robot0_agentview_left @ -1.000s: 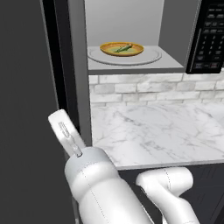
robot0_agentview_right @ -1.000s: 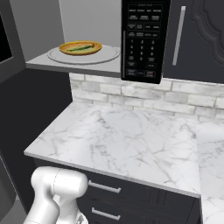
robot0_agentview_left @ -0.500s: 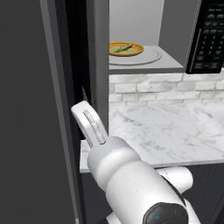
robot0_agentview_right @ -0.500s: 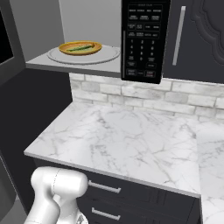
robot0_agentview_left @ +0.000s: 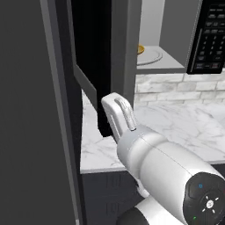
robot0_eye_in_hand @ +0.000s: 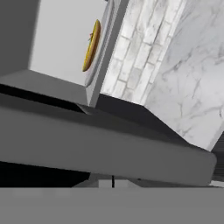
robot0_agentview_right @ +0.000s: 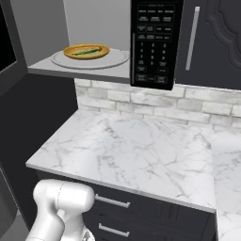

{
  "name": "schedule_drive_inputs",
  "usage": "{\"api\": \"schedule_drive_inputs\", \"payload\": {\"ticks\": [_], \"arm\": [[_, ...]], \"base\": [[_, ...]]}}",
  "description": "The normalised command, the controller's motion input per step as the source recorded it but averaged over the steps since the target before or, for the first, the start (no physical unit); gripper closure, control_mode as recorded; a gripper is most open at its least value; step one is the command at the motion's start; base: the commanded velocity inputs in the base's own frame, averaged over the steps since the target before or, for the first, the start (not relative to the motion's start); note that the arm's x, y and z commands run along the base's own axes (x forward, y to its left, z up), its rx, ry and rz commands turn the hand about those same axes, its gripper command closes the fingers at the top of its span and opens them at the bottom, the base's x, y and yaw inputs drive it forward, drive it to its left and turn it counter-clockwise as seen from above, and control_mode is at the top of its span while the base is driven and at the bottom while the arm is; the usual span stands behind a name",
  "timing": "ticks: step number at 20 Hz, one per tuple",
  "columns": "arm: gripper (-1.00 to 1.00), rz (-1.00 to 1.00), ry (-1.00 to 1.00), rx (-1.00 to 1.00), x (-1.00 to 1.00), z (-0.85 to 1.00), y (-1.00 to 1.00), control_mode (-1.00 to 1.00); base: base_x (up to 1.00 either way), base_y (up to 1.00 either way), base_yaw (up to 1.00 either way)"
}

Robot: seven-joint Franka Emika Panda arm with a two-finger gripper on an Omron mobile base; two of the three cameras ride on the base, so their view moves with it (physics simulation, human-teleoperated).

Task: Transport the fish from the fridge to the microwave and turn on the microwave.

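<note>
Inside the open microwave: fish lying on an orange plate, itself on the round turntable. Below, marble tabletop backed by pale brick wall. Fingers clenched together, grasping nothing, close against the dark microwave door.

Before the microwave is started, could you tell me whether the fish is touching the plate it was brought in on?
Touching. The right base view shows the fish lying flat on the orange plate, which sits on the turntable inside the open microwave.
</note>
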Motion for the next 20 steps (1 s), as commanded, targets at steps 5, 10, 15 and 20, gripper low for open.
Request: {"api": "schedule_drive_inputs", "payload": {"ticks": [5, 10, 15, 20], "arm": [[1.00, -0.07, 0.05, 0.01, 0.00, 0.04, -0.49, -1.00], [1.00, -0.11, 0.00, 0.00, 0.08, 0.00, -0.27, -1.00], [1.00, -0.14, 0.00, -0.01, 0.19, 0.00, -0.31, -1.00], [1.00, -0.14, 0.00, 0.00, 0.26, 0.00, -0.44, -1.00]], "base": [[0.00, 0.00, 0.00], [0.00, 0.00, 0.00], [0.00, 0.00, 0.00], [0.00, 0.00, 0.00]]}}
